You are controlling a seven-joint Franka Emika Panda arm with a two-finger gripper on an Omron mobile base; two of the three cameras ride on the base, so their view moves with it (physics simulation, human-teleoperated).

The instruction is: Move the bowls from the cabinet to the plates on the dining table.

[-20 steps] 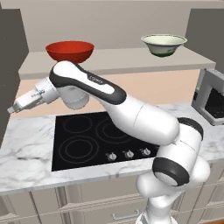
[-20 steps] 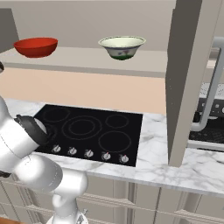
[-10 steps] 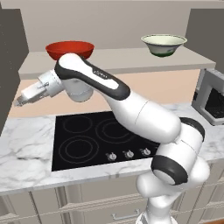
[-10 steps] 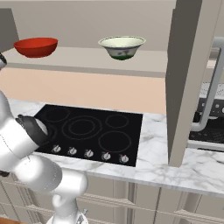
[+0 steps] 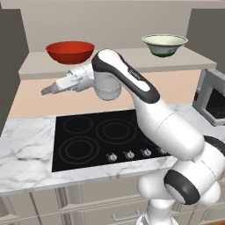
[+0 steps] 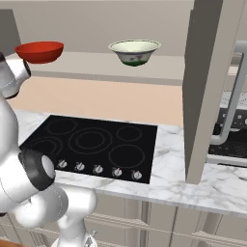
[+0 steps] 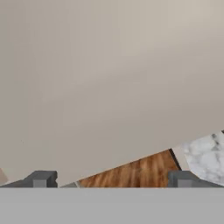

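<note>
A glossy red bowl [image 5: 70, 51] [image 6: 39, 51] stands at the left of the open cabinet's shelf [image 5: 132, 60] [image 6: 91, 65]. A cream-green bowl [image 5: 164, 45] [image 6: 135, 51] sits further right on the same shelf. My gripper [image 5: 46, 91] points left, just below the shelf edge and down-left of the red bowl, apart from it. In the hand view the gripper [image 7: 112, 180] is open, its fingertips [image 7: 40, 179] wide apart with nothing between them, facing a beige panel. The plates and the dining table are out of view.
A black cooktop [image 5: 101, 140] [image 6: 91, 144] lies in the marble counter [image 5: 22, 162] below the shelf. An open cabinet door [image 6: 208, 82] juts out at the right. A grey appliance [image 5: 213, 99] stands on the counter's right end. Wooden floor [image 7: 135, 170] shows past the panel.
The hand has risen and shifted right, from over the counter's left end to just under the shelf near the red bowl. The jaws stay open and both bowls are unmoved.
</note>
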